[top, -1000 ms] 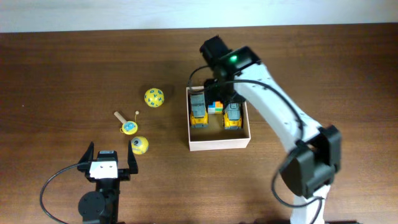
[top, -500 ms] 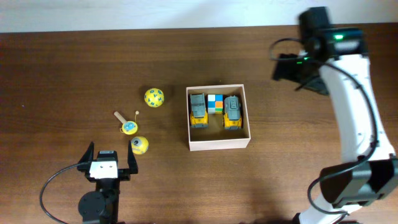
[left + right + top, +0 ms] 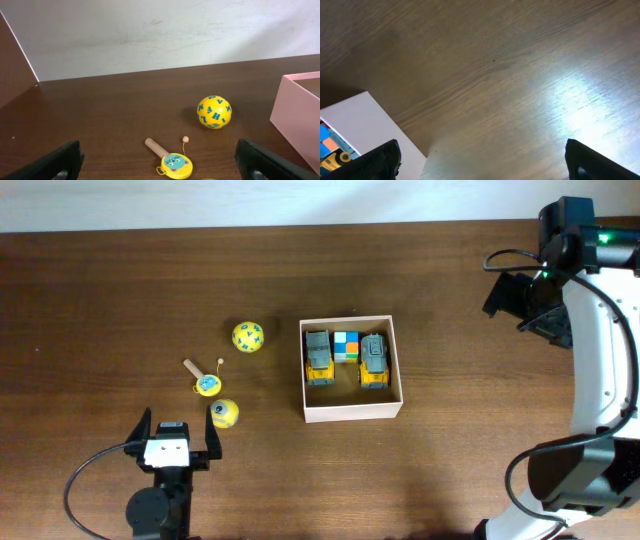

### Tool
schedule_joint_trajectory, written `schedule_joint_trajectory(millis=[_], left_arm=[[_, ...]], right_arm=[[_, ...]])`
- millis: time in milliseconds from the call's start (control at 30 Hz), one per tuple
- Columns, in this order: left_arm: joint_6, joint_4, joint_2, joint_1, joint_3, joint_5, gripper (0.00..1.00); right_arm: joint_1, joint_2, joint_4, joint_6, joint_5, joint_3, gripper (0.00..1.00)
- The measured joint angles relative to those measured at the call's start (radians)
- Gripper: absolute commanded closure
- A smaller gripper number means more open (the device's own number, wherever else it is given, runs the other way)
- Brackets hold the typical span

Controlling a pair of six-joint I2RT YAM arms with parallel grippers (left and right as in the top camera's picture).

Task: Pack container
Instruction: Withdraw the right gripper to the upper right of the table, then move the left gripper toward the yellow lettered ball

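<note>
The container [image 3: 352,412] is a shallow square box with white walls in the middle of the table. Inside it lie two yellow toy trucks [image 3: 319,359] [image 3: 373,361] and a coloured cube [image 3: 346,345]. Its corner shows in the right wrist view [image 3: 355,117] and its pink wall in the left wrist view [image 3: 299,117]. My right gripper [image 3: 528,305] is open and empty, high at the far right, away from the box. My left gripper [image 3: 172,442] is open and empty at the front left. A yellow patterned ball [image 3: 248,337] [image 3: 214,112], a yellow rattle drum with a wooden handle [image 3: 207,384] [image 3: 174,164] and a small yellow ball [image 3: 224,414] lie left of the box.
The dark wooden table [image 3: 120,290] ends at a pale wall along the back [image 3: 150,35]. Black cables loop from both arms, the left arm's at the front edge [image 3: 85,480].
My right arm has lifted out of the box and swung far to the right. The coloured cube now lies uncovered between the trucks. The left arm has not moved.
</note>
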Motion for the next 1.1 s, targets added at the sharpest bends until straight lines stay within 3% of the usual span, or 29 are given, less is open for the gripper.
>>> schedule_joint_trajectory(millis=[433, 500, 667, 833, 1100], left_arm=[[0.0, 0.01, 0.0, 0.0, 0.0, 0.076, 0.01], [0.0, -0.032, 0.001, 0.0, 0.014, 0.103, 0.01], [0.001, -0.301, 0.055, 0.0, 0.187, 0.114, 0.01], [0.002, -0.42, 0.272, 0.0, 0.463, 0.12, 0.01], [-0.006, -0.679, 0.782, 0.0, 0.852, 0.237, 0.01]], right_arm=[[0.0, 0.0, 0.0, -0.001, 0.0, 0.0, 0.01], [0.0, 0.0, 0.0, -0.003, 0.0, 0.0, 0.01], [0.0, 0.0, 0.0, -0.003, 0.0, 0.0, 0.01], [0.0, 0.0, 0.0, -0.004, 0.0, 0.0, 0.01], [0.0, 0.0, 0.0, -0.007, 0.0, 0.001, 0.01]])
